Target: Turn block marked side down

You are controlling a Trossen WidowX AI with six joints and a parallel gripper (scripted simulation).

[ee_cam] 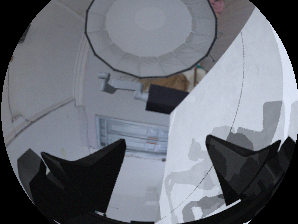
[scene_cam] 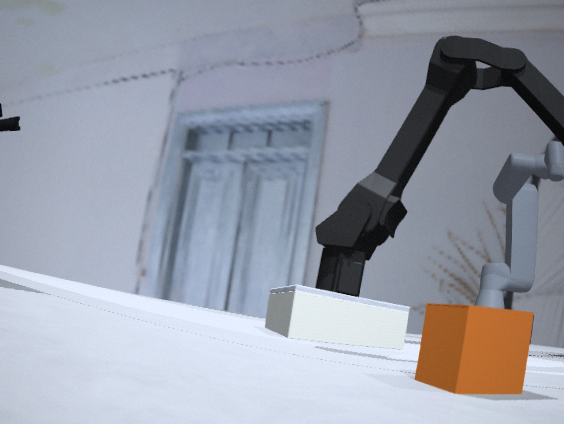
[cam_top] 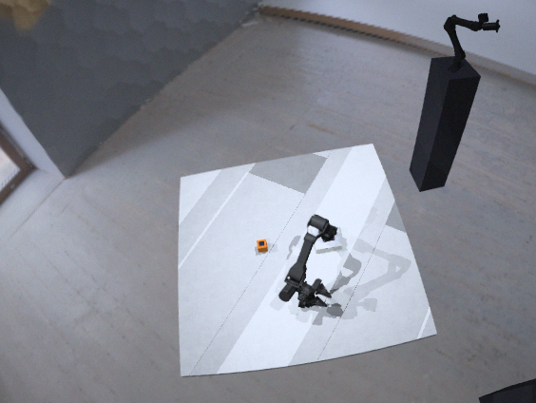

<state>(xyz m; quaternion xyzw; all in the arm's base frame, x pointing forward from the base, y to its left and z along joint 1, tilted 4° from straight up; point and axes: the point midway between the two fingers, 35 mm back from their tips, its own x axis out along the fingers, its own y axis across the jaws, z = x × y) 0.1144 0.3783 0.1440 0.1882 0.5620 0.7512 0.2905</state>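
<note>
The orange block rests flat on the white table. A dark square mark shows on its top face in the top view. The block's sides in the exterior view are plain orange. My gripper is open, with nothing between its fingers. It is well away from the block, to its lower right in the top view, above the table. The gripper is outside the exterior view, and the block does not show in the wrist view.
My arm stands on a low white base block, to the right of the orange block in the top view. Another dark arm stands on a tall black pedestal beyond the table. A grey arm shows behind the block in the exterior view.
</note>
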